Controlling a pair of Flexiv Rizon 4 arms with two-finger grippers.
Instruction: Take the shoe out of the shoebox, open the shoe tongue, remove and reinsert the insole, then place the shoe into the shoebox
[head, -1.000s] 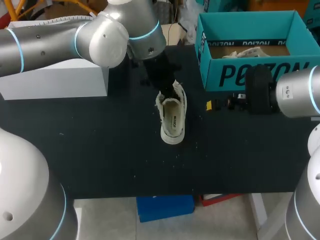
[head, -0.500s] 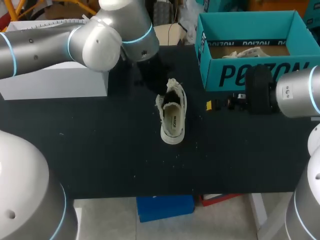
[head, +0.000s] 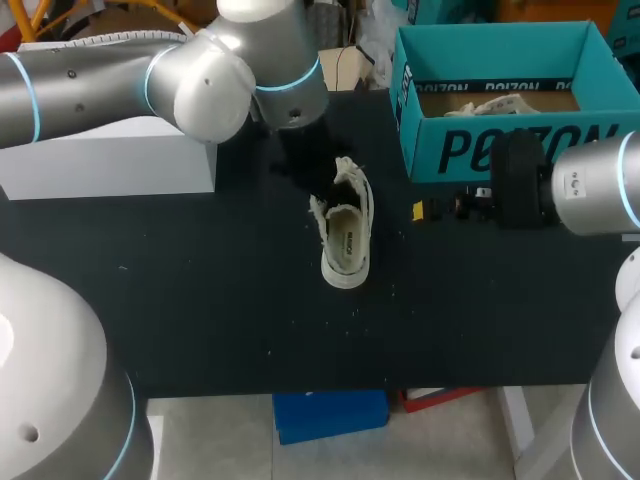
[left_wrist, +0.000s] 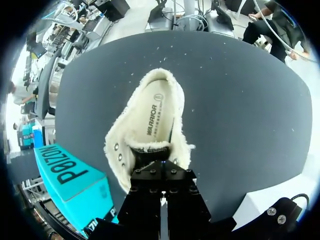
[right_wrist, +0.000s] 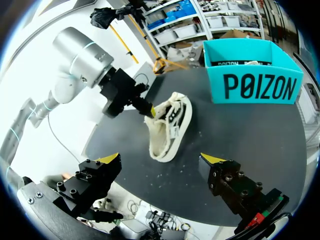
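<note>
We see the shoe (head: 345, 232) standing on its sole near the middle of the black tabletop (head: 200, 300), heel toward us. It is out of the teal shoebox (head: 500, 150), which sits open at the far right with the other shoe (head: 497, 103) inside. The tongue (head: 346, 172) stands up at the shoe's far end, and the insole (left_wrist: 155, 115) lies flat inside, its printed side showing. Our left fingers (right_wrist: 148, 111) are pressed together and touch the fuzzy edge of the upper beside the tongue (we cannot tell whether any cloth is pinched between them). Our right fingers (right_wrist: 212, 159) are spread wide and grasp nothing. They hover over the tabletop just in front of the shoebox's front wall, to the right of the shoe and apart from it. A white box (head: 110, 160) sits at the far left.
</note>
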